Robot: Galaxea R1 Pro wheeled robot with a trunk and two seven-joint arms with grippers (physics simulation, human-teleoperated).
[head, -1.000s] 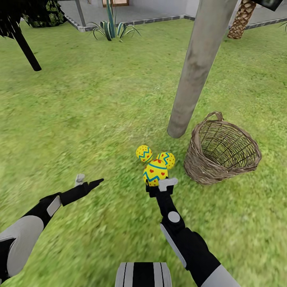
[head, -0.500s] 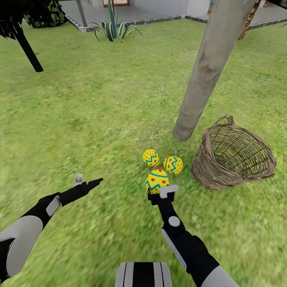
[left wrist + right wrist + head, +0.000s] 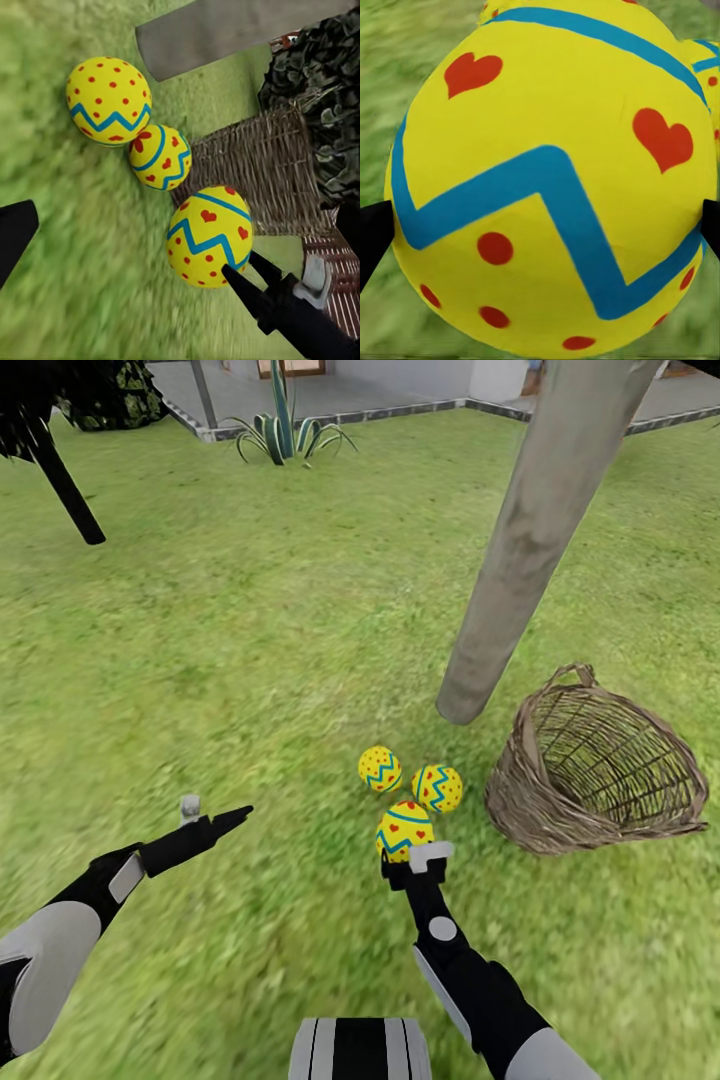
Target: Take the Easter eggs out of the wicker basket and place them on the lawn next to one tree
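The right hand [image 3: 408, 852] is clamping egg number 3 [image 3: 405, 829] just above the lawn [image 3: 250, 660], right beside the other 2 eggs [image 3: 380, 768] near the tree trunk [image 3: 520, 560]; the basket [image 3: 600, 780] is sitting empty. I'd be setting it down gently, then opening slowly so it's not rolling into its neighbours. The left hand [image 3: 205, 815] is hanging apart, holding nothing.

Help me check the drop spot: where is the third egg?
In the head view, the third egg sits in the right tool, low over the lawn, just nearer the robot than the two other eggs.

Black arms with grey panels — black claws, pale grey fingertip blocks.
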